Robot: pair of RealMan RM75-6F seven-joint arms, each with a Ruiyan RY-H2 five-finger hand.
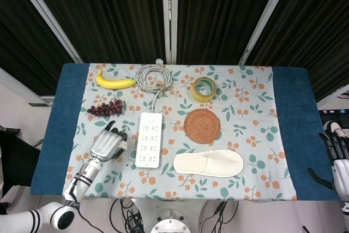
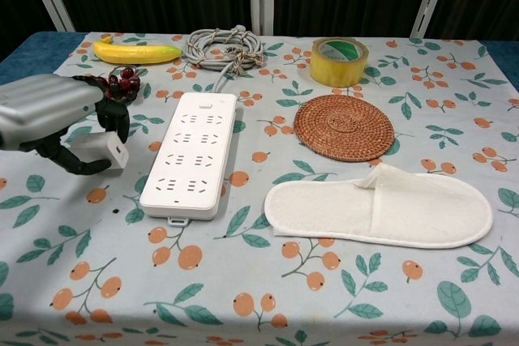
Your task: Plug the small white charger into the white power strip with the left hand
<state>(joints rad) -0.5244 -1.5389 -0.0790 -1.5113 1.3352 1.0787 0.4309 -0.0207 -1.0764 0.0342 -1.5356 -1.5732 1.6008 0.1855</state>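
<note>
Left hand (image 2: 49, 115) pinching charger (image 2: 101, 150), left of strip (image 2: 193, 151), seemingly just lifting. Probably light, rigid, smooth plastic; best gripped on side faces, prongs clear. Right hand (image 1: 339, 159) idle, apparently empty.

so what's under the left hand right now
The small white charger sits under the left hand, with the dark fingers and thumb on its two opposite sides. The chest view shows its front face; the head view hides it almost entirely, and its prongs cannot be seen.
</note>
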